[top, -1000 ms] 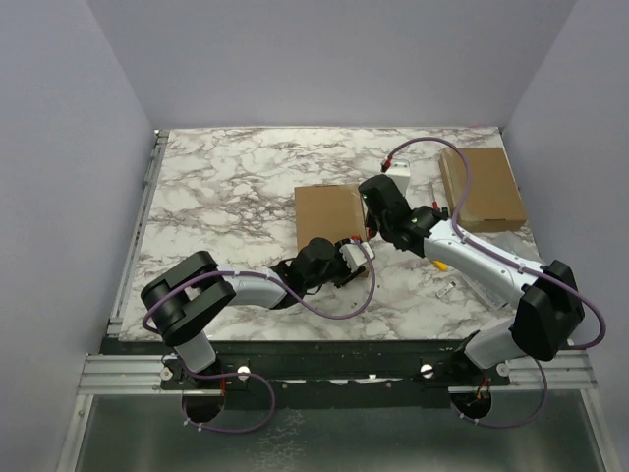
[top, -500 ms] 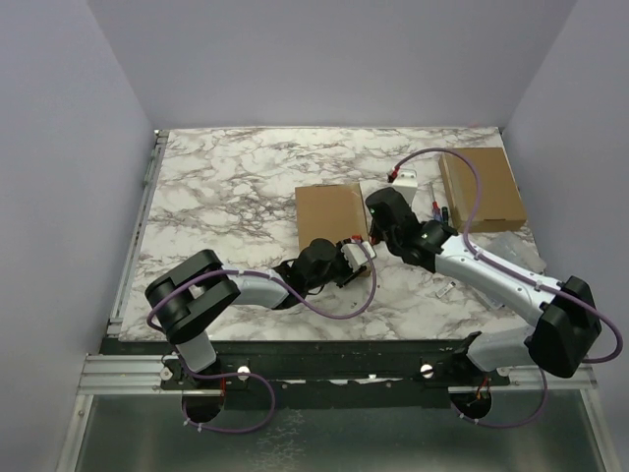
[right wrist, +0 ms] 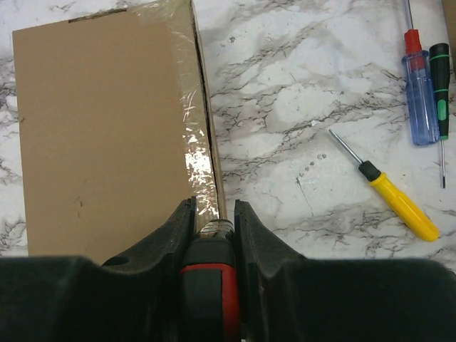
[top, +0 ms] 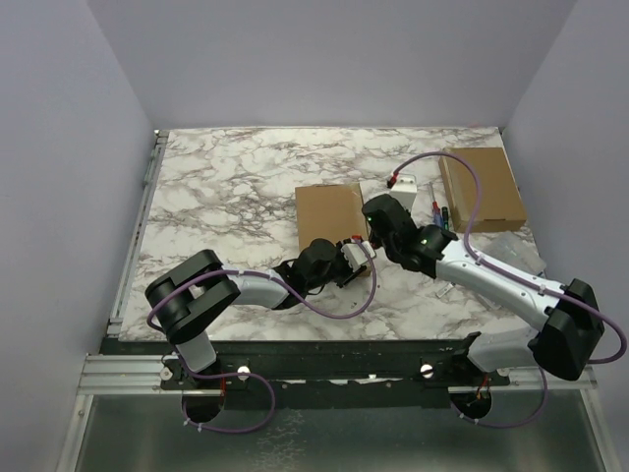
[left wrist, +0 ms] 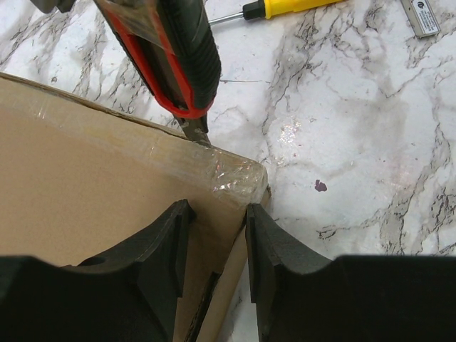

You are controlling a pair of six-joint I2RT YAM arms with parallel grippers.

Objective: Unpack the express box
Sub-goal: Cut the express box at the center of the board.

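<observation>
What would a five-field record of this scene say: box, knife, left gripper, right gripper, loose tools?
box: closed, taped, lying flat on the marble table
knife: blade tip at the box's taped edge near a corner
left gripper: clamped across that box corner
right gripper: shut on the knife
loose tools: yellow screwdriver and blue screwdriver on the table, untouched

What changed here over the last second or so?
The right claw, gripping the knife, slid back toward the robot along the taped edge of the box. Nothing was picked up or let go. The box and the left claw holding its corner stayed put.
</observation>
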